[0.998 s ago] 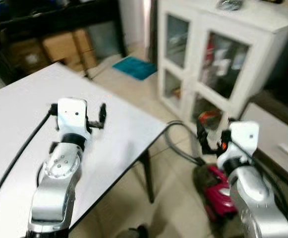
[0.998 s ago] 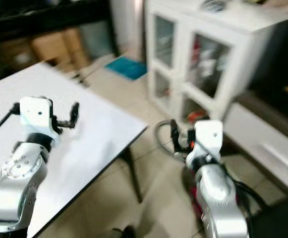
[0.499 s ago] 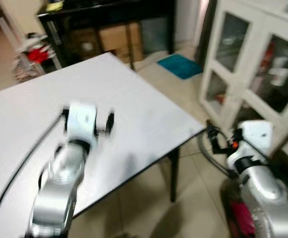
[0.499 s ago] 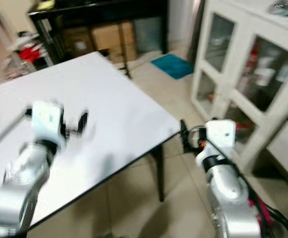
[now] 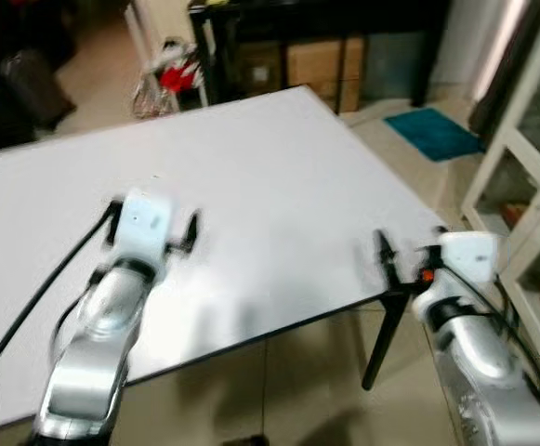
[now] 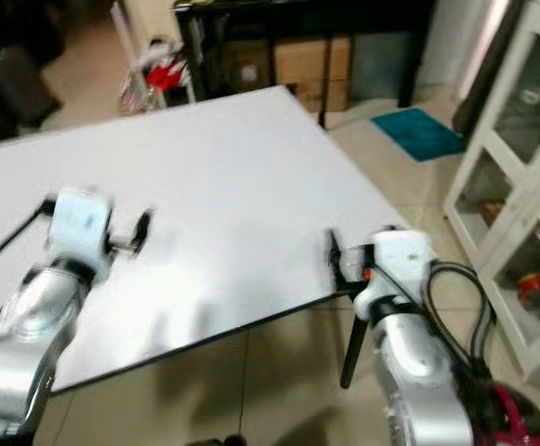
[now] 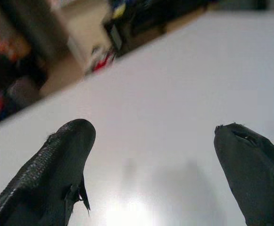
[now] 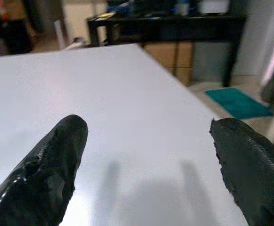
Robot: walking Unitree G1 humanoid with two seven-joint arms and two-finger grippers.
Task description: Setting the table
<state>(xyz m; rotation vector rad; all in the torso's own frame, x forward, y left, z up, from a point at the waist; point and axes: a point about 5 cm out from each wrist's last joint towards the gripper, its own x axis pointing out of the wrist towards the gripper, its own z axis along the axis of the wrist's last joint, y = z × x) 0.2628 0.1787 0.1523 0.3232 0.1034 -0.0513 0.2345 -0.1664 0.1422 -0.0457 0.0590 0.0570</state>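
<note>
My left gripper hovers released over the white table; my right gripper, spread wide, at its corner; glass-fronted cabinet contents blurred, perhaps dishes.

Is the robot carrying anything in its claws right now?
No. Left gripper and right gripper both have open, empty jaws above the white table.

view swung left, table now centred

two silver arms with white wrist blocks — black cables trailing, an orange mark on the right one — long black fingers.
</note>
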